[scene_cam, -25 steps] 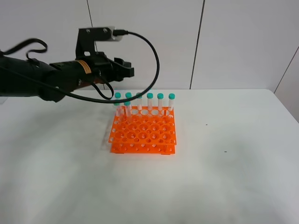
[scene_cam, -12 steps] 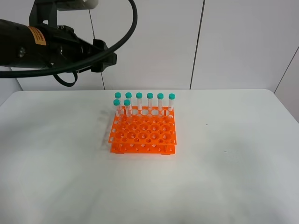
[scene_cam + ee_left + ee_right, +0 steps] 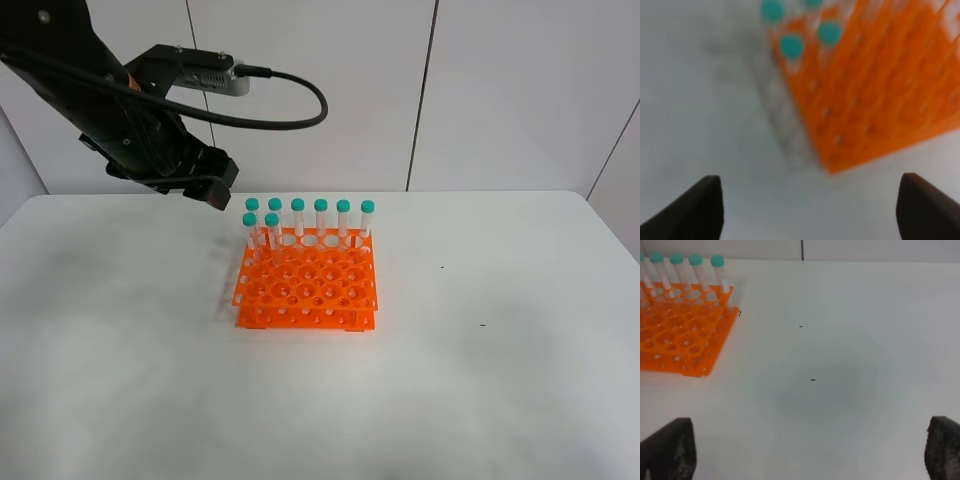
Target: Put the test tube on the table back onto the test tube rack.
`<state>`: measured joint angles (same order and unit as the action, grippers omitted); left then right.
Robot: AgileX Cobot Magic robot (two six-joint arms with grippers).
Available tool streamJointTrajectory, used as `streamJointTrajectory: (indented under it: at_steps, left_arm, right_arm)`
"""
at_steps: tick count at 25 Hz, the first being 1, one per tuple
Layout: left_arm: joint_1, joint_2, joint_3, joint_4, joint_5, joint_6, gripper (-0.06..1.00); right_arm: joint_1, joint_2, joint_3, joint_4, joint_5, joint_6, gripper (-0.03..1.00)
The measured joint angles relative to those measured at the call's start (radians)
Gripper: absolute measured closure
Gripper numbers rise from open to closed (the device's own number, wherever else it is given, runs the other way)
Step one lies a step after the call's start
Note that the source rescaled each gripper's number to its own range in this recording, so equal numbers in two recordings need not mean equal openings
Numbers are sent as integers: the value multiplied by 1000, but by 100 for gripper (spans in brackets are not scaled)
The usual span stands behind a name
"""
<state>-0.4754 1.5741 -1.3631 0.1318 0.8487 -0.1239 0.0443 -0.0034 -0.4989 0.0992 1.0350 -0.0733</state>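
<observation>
My left wrist view is smeared with blur: the test tube rack (image 3: 875, 95) is an orange wash running off the picture's edge, its holes soft, and the teal caps (image 3: 791, 45) are fuzzy blobs, one cropped. Only the dark tips of my left gripper (image 3: 810, 210) show there. My right gripper (image 3: 810, 452) likewise shows only two tips, cut by the frame.

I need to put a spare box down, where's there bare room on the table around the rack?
Bare table lies right of and in front of the test tube rack. Left is bare too, but the left gripper hangs above the table there.
</observation>
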Motion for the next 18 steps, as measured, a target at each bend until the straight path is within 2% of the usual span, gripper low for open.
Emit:
streamJointTrajectory:
  at_steps: [4, 12, 15, 18]
  left_arm:
    - [87, 65, -49, 2, 153, 31, -5]
    - [371, 96, -50, 15, 305, 37, -4]
    - [445, 96, -52, 17, 320, 39, -4]
    - [478, 96, -48, 16, 320, 39, -4]
  right_arm:
    - [0, 0, 0, 0, 0, 0, -3]
    - [0, 0, 0, 0, 0, 0, -3]
    - [0, 0, 0, 0, 0, 0, -3]
    - [0, 0, 0, 0, 0, 0, -3]
